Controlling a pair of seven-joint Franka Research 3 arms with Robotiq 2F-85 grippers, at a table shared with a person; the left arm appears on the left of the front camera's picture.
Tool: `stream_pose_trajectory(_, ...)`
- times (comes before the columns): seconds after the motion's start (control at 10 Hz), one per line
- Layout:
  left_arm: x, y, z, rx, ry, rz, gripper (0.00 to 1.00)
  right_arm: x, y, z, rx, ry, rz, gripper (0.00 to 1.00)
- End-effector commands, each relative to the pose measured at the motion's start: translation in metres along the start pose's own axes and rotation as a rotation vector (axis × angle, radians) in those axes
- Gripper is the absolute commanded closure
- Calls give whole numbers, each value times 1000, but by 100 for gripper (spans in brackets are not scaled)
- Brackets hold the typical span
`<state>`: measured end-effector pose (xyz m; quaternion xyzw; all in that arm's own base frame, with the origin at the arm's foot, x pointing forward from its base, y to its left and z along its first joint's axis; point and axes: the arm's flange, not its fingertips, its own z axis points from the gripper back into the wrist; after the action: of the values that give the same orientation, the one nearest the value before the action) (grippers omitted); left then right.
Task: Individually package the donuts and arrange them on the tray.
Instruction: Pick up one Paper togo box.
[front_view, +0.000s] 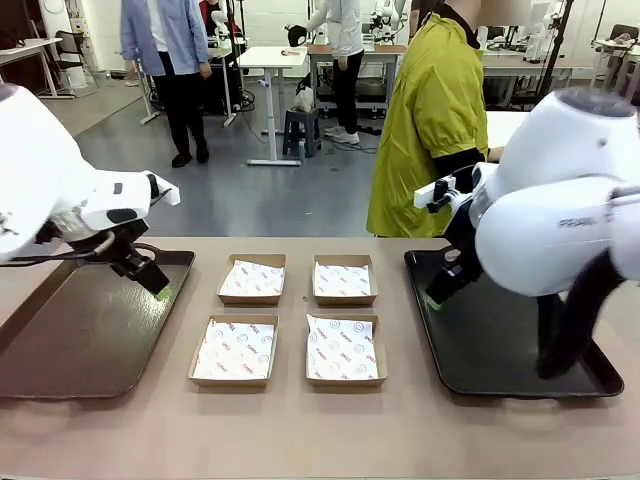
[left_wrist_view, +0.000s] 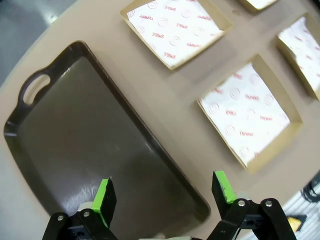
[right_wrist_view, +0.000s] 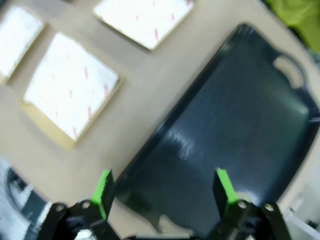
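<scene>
Four paper-lined cardboard boxes (front_view: 342, 348) are sitting two by two between a brown tray (front_view: 70, 350) and a black tray (front_view: 490, 350). The left gripper (front_view: 155, 280) is hovering over the brown tray's far right corner, jaws spread wide and holding nothing. The right gripper (front_view: 435, 295) is hanging the same way over the black tray's left edge. Beyond them, a person (front_view: 430, 120) in a yellow-green jacket is standing at the far side.

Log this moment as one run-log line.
left gripper: open, above brown tray | right gripper: open, above black tray | four paper-lined cardboard boxes between trays

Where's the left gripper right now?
Front view: the left gripper hangs open over the brown tray's far right part, just left of the far-left paper-lined box.
</scene>
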<state>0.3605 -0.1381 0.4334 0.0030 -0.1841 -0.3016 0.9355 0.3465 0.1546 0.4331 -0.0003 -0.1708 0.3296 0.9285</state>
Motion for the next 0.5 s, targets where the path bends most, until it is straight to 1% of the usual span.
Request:
stream_pose_trajectory(0.0, -98, -35, 22, -32, 48, -21, 0, -87, 34, 25, 37, 90, 4, 0)
stream_pose_trajectory(0.1, -114, -42, 30, -45, 77, -29, 0, -103, 40, 30, 58, 128, 11, 0)
stream_pose_trajectory(0.2, -121, -45, 33, -60, 99, -34, 0, -112, 43, 30, 80, 137, 16, 0)
stream_pose_trajectory(0.4, -132, -51, 30, -82, 130, -30, 0, -120, 37, 20, 124, 162, 4, 0)
